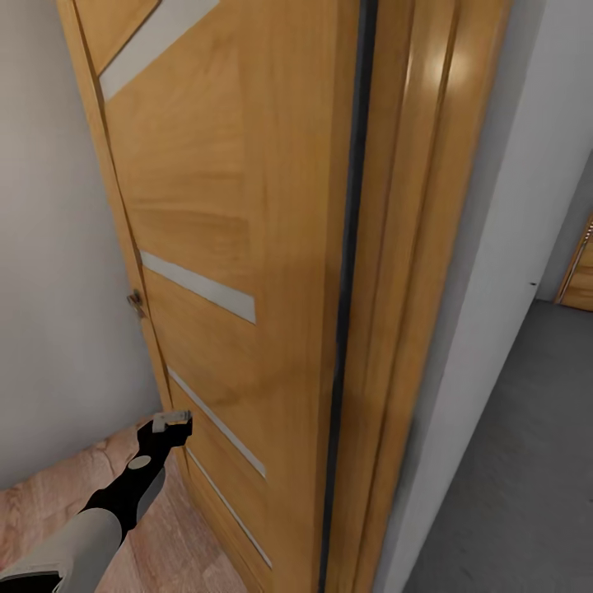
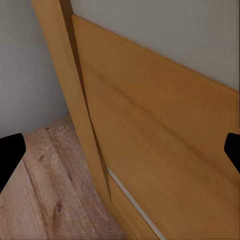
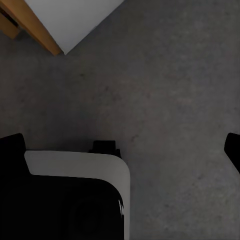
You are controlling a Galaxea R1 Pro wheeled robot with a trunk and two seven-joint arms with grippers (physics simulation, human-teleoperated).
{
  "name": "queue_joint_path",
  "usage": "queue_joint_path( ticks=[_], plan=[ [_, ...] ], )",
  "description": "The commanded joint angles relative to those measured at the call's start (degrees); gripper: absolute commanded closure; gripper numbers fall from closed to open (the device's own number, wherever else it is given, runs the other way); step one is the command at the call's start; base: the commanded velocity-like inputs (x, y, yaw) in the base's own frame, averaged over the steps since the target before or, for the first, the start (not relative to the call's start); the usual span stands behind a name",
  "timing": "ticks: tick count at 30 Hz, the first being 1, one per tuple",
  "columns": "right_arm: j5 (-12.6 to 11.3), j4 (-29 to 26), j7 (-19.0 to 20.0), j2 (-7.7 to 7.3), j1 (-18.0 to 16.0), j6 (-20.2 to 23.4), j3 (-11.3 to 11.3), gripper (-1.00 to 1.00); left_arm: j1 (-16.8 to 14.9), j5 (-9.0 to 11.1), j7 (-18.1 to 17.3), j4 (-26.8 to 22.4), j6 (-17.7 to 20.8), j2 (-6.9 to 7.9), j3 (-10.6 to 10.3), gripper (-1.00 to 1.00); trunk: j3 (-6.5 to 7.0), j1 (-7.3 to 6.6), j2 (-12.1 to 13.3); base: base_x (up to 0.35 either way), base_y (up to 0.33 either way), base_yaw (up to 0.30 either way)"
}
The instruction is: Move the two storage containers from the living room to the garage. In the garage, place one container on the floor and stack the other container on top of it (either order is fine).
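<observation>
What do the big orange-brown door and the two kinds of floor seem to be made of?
The orange-brown door looks like varnished wood: visible grain, soft sheen, pale inlaid strips. The light plank floor beside it seems wood or laminate, with knots and grain lines. The dark grey floor past the frame looks like rough matte concrete, faintly speckled.

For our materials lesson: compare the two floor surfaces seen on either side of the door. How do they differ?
The wood floor is light tan with visible planks and grain; the concrete floor is dark grey, seamless and speckled. The wood floor lies at the door's face, under the left arm's gripper; the concrete floor lies past the white wall. Both look flat.
</observation>
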Motion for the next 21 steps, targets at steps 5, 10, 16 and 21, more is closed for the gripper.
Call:
queue_joint_path(
  ticks=[5, 10, 16, 21],
  plan=[
    [0.02, 0.05, -0.01, -0.01, -0.04, -0.2, 0.04, -1.0, -0.04, 0.04, 0.04, 0.05, -0.19, 0.01, 0.11, -1.0, -0.06, -0.01, -0.04, -0.11, -0.044, 0.0],
    [0.02, 0.05, -0.01, -0.01, -0.04, -0.2, 0.04, -1.0, -0.04, 0.04, 0.07, 0.05, -0.24, 0.02, 0.2, -1.0, -0.06, -0.01, -0.04, -0.216, -0.126, 0.0],
    [0.02, 0.05, -0.01, -0.01, -0.04, -0.2, 0.04, -1.0, -0.04, 0.04, 0.07, 0.05, -0.25, 0.03, 0.24, -1.0, -0.06, -0.01, -0.04, -0.066, -0.042, 0.0],
    [0.02, 0.05, -0.01, -0.01, -0.04, -0.19, 0.04, -1.0, -0.04, 0.04, 0.08, 0.31, -0.26, 0.05, 0.41, -1.0, -0.06, -0.01, -0.04, -0.015, -0.009, 0.0]
  ],
)
